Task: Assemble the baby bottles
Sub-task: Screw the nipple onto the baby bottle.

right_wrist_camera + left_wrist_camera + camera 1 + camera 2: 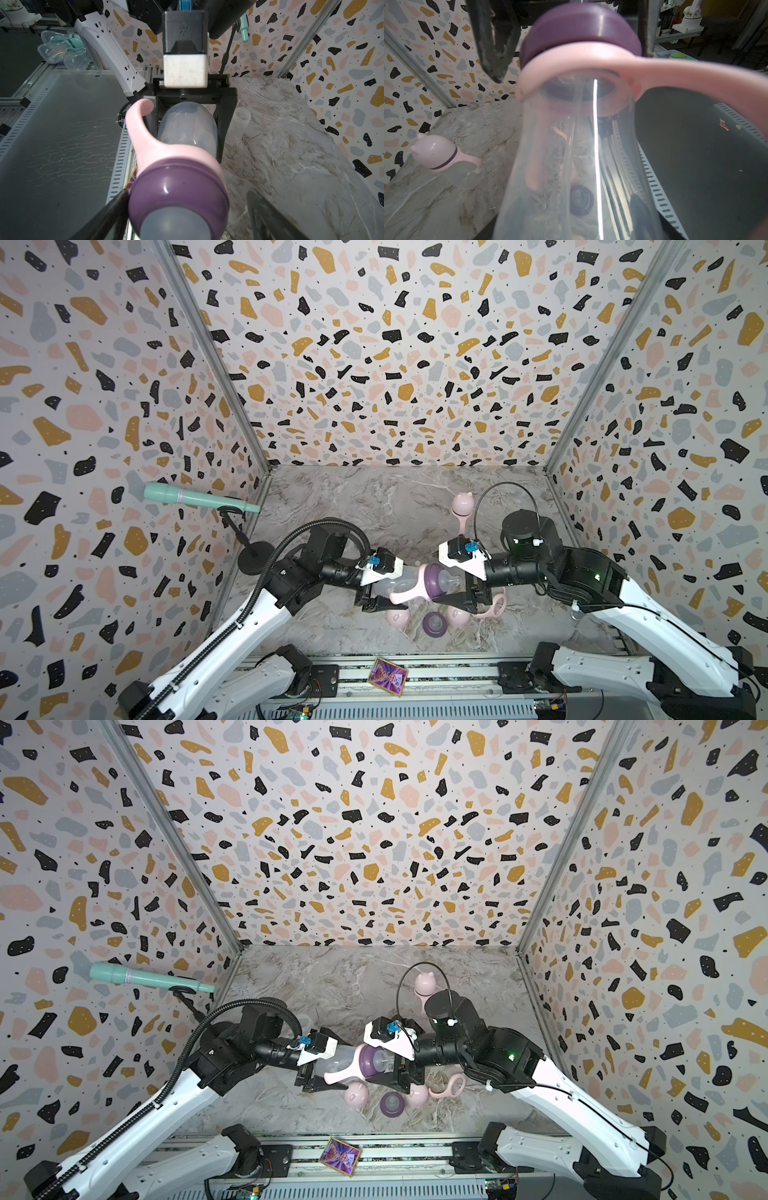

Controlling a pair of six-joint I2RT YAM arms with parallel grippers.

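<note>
Card (387,676) on rail (457,674); pink caps (397,618), purple ring (434,624) beneath bottle (405,577).

Marble tbl (332,497): caps (397,618), teat ring (434,624), collar (494,605), assembled bottle (461,506).

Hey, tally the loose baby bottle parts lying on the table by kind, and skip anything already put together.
Pink eared caps: 2
Purple teat ring: 1
Pink handled collar: 1
Clear bottle body: 1
Total: 5
</note>
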